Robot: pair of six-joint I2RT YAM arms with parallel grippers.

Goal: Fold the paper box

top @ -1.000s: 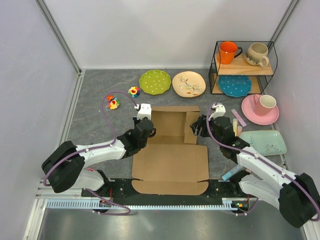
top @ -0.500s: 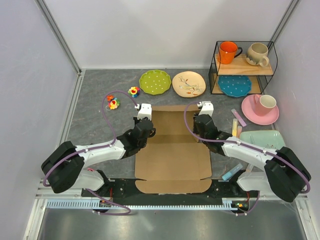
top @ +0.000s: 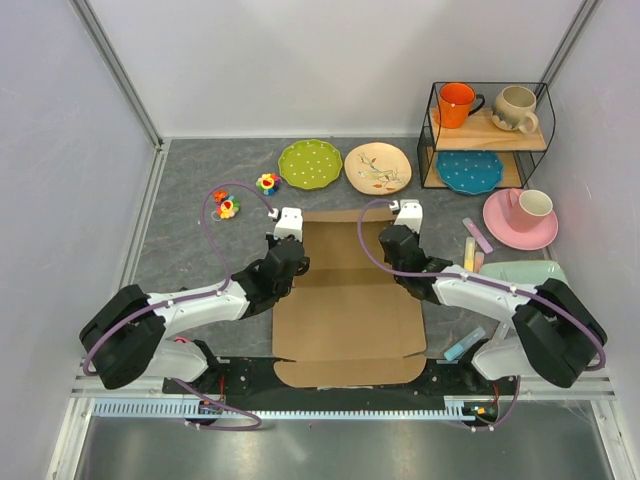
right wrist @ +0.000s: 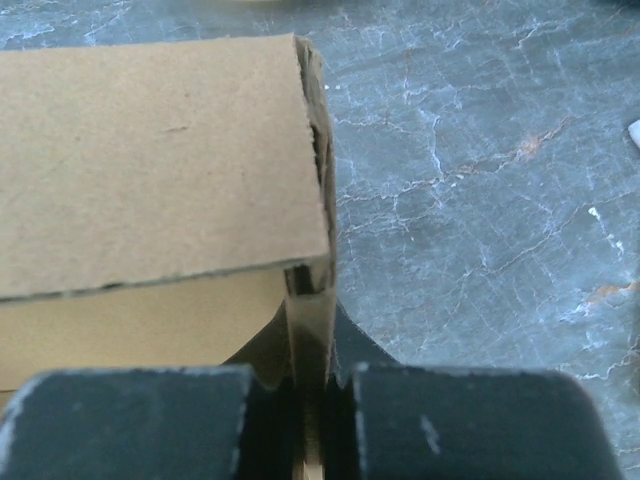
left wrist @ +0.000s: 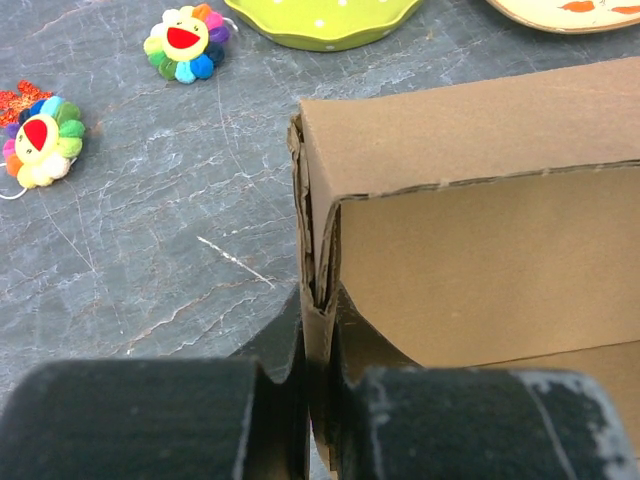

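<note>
The paper box (top: 345,300) is a brown cardboard sheet lying mid-table, its side walls folded up and its near flap over the table's front edge. My left gripper (top: 293,258) is shut on the box's folded left wall (left wrist: 318,290); the doubled cardboard stands pinched between the black fingers (left wrist: 270,350). My right gripper (top: 392,250) is shut on the box's right wall (right wrist: 310,310), also upright between its fingers (right wrist: 355,345). The far wall (left wrist: 470,140) stands between the two grips.
Behind the box lie a green plate (top: 310,163) and a cream plate (top: 377,167). Two flower toys (top: 227,207) sit at the left. A wire rack (top: 487,135) holds mugs and a blue plate. A pink plate with a cup (top: 520,218) and a pale green tray (top: 527,272) are at the right.
My right arm turned and lowered a little at the box's right wall and its jaws shut on the folded cardboard. The right flap went from leaning in to standing up. The left arm stayed put.
</note>
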